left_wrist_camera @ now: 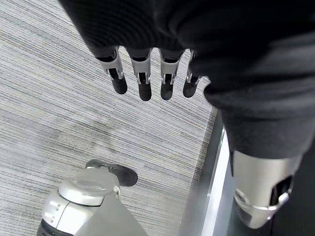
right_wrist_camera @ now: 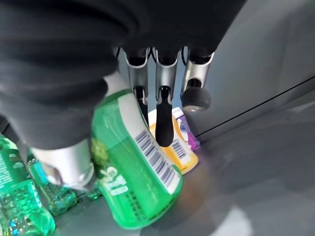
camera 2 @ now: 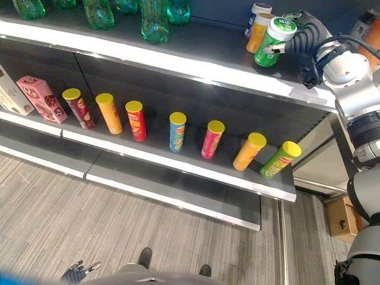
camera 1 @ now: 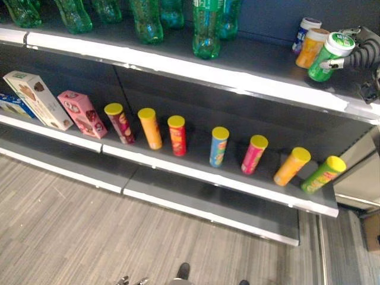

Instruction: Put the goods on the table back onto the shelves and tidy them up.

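- The shelves (camera 1: 178, 68) span the frame from upper left to right: a top shelf, a middle shelf and a low bottom shelf above the grey floor (camera 1: 71, 237).
- Green bottles (camera 1: 206, 29) stand in a row along the top shelf, at the upper left and centre.
- Three boxes, one blue, one white (camera 1: 37, 100) and one pink (camera 1: 82, 113), stand at the left of the middle shelf.
- Seven tube cans (camera 1: 177, 135) with yellow lids stand spaced along the middle shelf.
- The right hand (camera 2: 295, 37), at the upper right, has its fingers and thumb curled round the green canister (camera 2: 271, 41), which rests tilted on the top shelf.
- An orange canister (camera 2: 259, 31) and a white-purple one (camera 2: 256, 15) stand just beside it.
- The left hand (left_wrist_camera: 142, 73) hangs above the floor, fingers relaxed and holding nothing.
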